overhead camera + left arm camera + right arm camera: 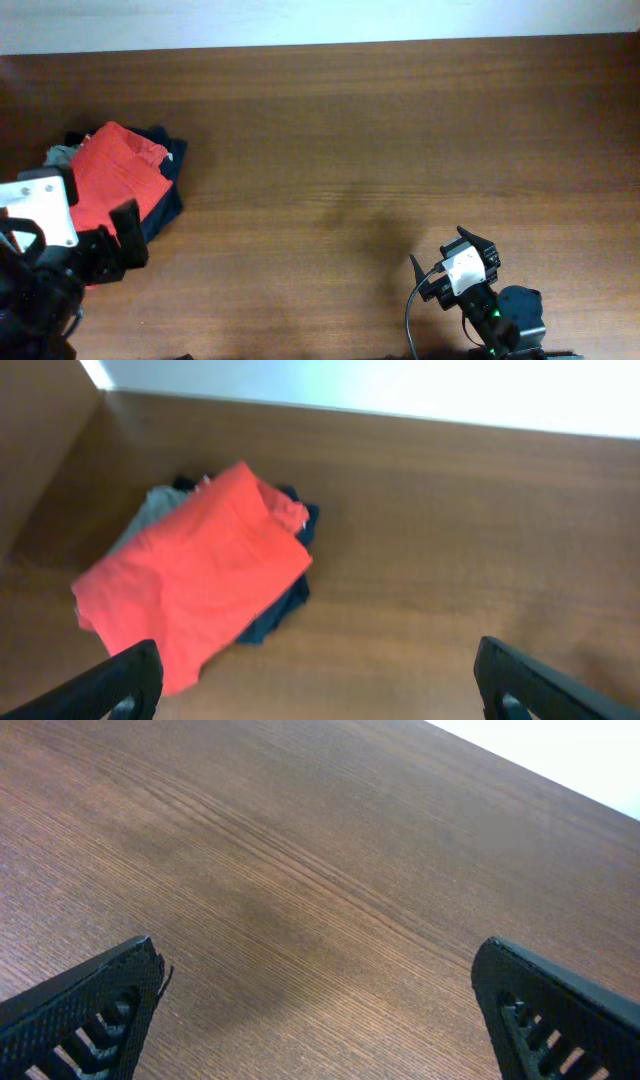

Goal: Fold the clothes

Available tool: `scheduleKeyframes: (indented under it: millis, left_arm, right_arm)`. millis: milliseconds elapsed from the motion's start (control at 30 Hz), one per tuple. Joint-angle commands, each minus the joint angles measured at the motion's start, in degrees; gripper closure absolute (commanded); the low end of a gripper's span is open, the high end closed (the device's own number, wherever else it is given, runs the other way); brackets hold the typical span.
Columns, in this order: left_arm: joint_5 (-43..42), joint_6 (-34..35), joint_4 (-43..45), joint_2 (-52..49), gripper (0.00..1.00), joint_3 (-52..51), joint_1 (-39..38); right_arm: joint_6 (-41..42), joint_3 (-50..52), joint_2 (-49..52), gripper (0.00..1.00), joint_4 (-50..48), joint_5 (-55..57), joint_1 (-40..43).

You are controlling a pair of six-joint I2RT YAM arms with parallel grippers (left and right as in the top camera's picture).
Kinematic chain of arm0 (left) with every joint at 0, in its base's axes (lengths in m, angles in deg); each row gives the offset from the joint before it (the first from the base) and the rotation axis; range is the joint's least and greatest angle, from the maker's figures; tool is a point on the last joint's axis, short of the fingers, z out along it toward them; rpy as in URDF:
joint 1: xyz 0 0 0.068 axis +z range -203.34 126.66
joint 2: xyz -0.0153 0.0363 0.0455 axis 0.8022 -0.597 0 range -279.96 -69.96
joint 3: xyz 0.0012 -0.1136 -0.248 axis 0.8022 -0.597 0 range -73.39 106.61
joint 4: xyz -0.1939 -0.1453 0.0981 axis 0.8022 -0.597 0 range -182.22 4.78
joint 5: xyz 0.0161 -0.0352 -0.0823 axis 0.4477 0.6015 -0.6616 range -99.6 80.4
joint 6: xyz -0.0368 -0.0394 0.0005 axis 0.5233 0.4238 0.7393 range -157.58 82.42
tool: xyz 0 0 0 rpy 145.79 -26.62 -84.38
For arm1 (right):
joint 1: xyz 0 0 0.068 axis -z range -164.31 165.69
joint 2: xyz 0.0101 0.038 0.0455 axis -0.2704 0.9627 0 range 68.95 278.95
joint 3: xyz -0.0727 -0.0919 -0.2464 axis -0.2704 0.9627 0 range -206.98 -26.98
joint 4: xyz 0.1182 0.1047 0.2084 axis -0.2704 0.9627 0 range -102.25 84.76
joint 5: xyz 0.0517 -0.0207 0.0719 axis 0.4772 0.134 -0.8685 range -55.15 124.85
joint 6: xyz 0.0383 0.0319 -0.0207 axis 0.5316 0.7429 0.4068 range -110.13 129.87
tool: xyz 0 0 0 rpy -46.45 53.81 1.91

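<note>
One orange-red shirt (110,180) is spotted at the left side of the table (380,130), piled on one navy garment (170,190) and one grey garment (58,155). Its long axis is run near-to-far, tipped slightly diagonal. Two grippers are counted: left gripper (315,670) and right gripper (318,960), fingers spread wide on both.

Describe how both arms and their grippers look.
Left arm: black, with a white block. Right arm: black, with a white label, a green light and a looping black cable. Right gripper: black wedge-shaped fingers, ribbed.
</note>
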Motion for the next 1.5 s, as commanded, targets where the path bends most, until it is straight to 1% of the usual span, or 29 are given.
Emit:
scheduleKeyframes:
  millis: [0,233,333,500,733,800,867,933,1000,1067,1100,1233,1367,1467]
  left_arm:
    - [-0.63,-0.33,-1.77,-0.09,0.01,0.31,-0.28]
    - [-0.63,-0.33,-7.63,-0.09,0.01,0.31,-0.35]
    - [-0.63,-0.33,-9.29,-0.09,0.01,0.31,-3.39]
    - [-0.63,-0.33,-9.49,-0.09,0.01,0.31,-6.4]
    - [-0.63,-0.33,-9.51,-0.24,0.01,0.31,-6.45]
    - [-0.66,-0.33,-11.04,-0.24,0.01,0.31,-6.45]
    - [0.48,-1.2,-11.02,-0.2,0.01,0.24,-6.56]
    - [0.92,-1.27,-6.97,0.5,0.01,-0.61,-7.45]
    - [0.87,-2.78,1.44,2.12,0.01,-3.23,-8.96]
    - [0.87,-4.92,11.41,4.61,0.01,-8.24,-10.45]
    - [0.87,-5.62,14.86,5.95,0.01,-10.97,-10.91]
    - [0.9,-5.64,27.36,13.51,0.01,-26.62,-11.17]
    - [0.85,-3.93,37.33,22.01,0.01,-42.93,-11.17]
    - [0.92,-2.19,43.19,27.65,0.01,-53.51,-11.56]
  right_arm:
    - [0.7,0.37,-0.55,0.02,0.09,-0.55,-0.52]
    - [0.68,0.37,-0.55,0.01,0.09,-0.55,-0.52]
    - [0.7,0.37,-0.55,0.01,0.09,-0.55,-0.52]
    - [0.68,0.37,-0.55,0.02,0.09,-0.55,-0.52]
    - [0.7,0.37,-0.55,0.01,0.09,-0.57,-0.52]
    - [0.7,0.37,-0.55,0.02,0.09,-0.55,-0.52]
    - [0.68,0.37,-0.55,0.02,0.09,-0.55,-0.52]
    - [0.7,0.37,-0.55,0.02,0.09,-0.55,-0.52]
    - [0.68,0.37,-0.55,0.02,0.09,-0.55,-0.52]
    - [0.7,0.37,-0.55,0.01,0.07,-0.55,-0.52]
    - [0.68,0.37,-0.55,0.02,0.09,-0.55,-0.52]
    - [0.7,0.35,-0.55,0.02,0.09,-0.55,-0.52]
    - [0.68,0.37,-0.55,0.01,0.09,-0.55,-0.52]
    - [0.68,0.37,-0.55,0.02,0.09,-0.55,-0.52]
